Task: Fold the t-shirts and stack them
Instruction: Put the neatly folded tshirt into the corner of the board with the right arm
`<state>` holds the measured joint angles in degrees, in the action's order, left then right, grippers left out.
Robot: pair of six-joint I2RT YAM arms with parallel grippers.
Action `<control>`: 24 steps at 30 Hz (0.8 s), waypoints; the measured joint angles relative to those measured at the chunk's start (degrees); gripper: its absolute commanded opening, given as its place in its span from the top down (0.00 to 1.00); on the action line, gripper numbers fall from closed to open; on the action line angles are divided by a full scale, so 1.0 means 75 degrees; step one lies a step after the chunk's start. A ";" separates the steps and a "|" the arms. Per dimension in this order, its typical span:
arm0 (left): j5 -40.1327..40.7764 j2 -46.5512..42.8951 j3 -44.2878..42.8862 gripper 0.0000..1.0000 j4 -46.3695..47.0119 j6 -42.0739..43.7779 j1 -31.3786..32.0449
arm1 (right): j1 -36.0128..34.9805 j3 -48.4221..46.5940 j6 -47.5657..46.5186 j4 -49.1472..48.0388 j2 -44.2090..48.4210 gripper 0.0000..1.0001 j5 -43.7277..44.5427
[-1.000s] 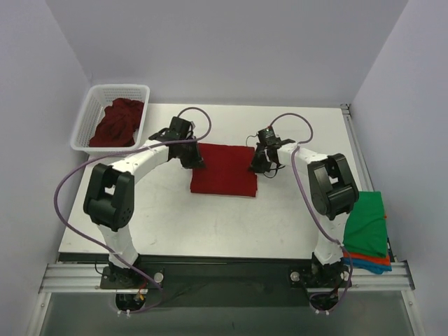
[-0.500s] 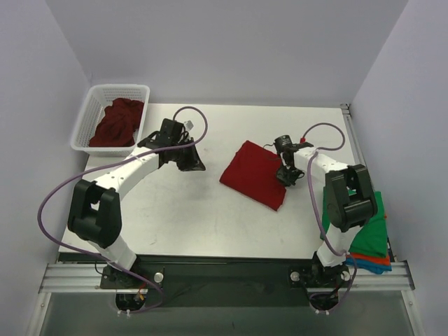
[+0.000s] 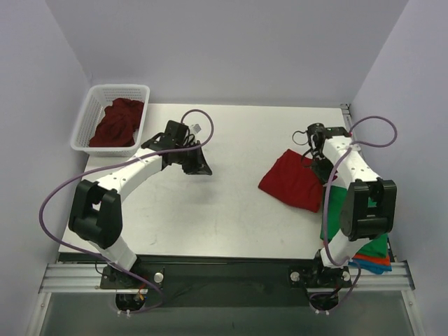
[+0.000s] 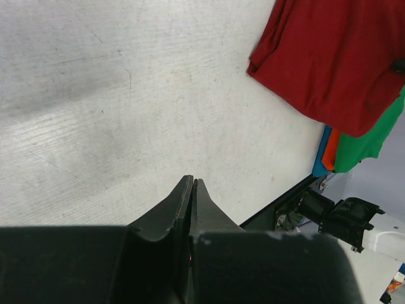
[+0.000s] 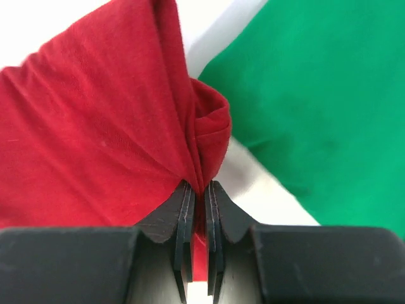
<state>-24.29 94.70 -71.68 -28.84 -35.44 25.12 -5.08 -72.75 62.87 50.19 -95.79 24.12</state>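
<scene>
Right gripper (image 5: pixel 197 190) pinching red shirt (image 3: pixel 294 183) beside green shirt (image 5: pixel 316 95), arm extended; left gripper (image 4: pixel 192 183) pressed together, empty, well apart from green shirt.

Both arms are the same build: chunky white links on the left arm (image 3: pixel 133 166) and the right arm (image 3: pixel 355 168), with big black joint housings in between. A purple cable (image 3: pixel 43 208) loops loose off each one, base end up to the wrist. The left hand (image 4: pixel 192 185) and right hand (image 5: pixel 197 190) are all matte black, with flat fingers (image 4: pixel 171 212) that taper to thin wedge tips.
</scene>
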 measured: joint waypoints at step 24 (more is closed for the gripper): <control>-0.0198 0.0000 -0.0204 0.98 -0.0038 0.0003 0.0207 | 0.2165 -0.3453 0.0350 0.3104 0.0064 1.00 0.0851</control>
<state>-25.78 94.70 -73.21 -29.12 -35.42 26.68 11.16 -98.65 65.49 73.47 -95.31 30.50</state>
